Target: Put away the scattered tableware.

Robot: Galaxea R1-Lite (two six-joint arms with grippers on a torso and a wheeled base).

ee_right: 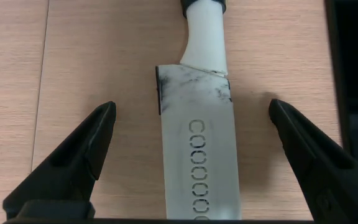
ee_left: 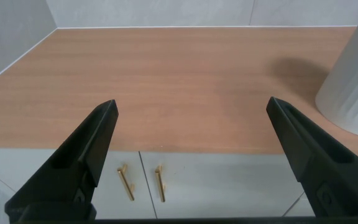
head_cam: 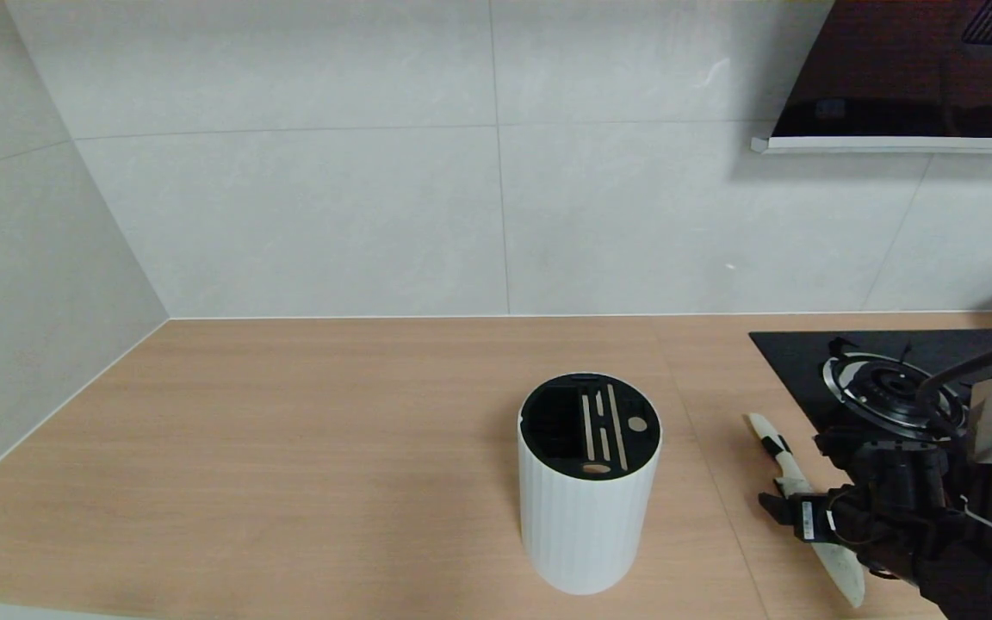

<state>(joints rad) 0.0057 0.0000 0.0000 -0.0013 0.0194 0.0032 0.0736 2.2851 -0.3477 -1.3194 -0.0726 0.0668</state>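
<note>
A white ribbed knife holder (head_cam: pixel 586 517) with a black slotted top stands upright on the wooden counter, and its side shows in the left wrist view (ee_left: pixel 353 81). A knife (head_cam: pixel 784 461) with a white handle and pale blade lies flat on the counter beside the stove. My right gripper (head_cam: pixel 815 517) is low over its blade. In the right wrist view the blade (ee_right: pixel 197 124) runs between the fingers of this gripper (ee_right: pixel 191 112), which is open and clear of it on both sides. My left gripper (ee_left: pixel 191 106) hangs open and empty in front of the counter's edge.
A black gas stove (head_cam: pixel 892 379) with a burner ring sits at the right, close to the knife. A dark range hood (head_cam: pixel 918 77) hangs above it. Tiled walls close the back and left. Cabinet doors with gold handles (ee_left: pixel 126 182) are below the counter edge.
</note>
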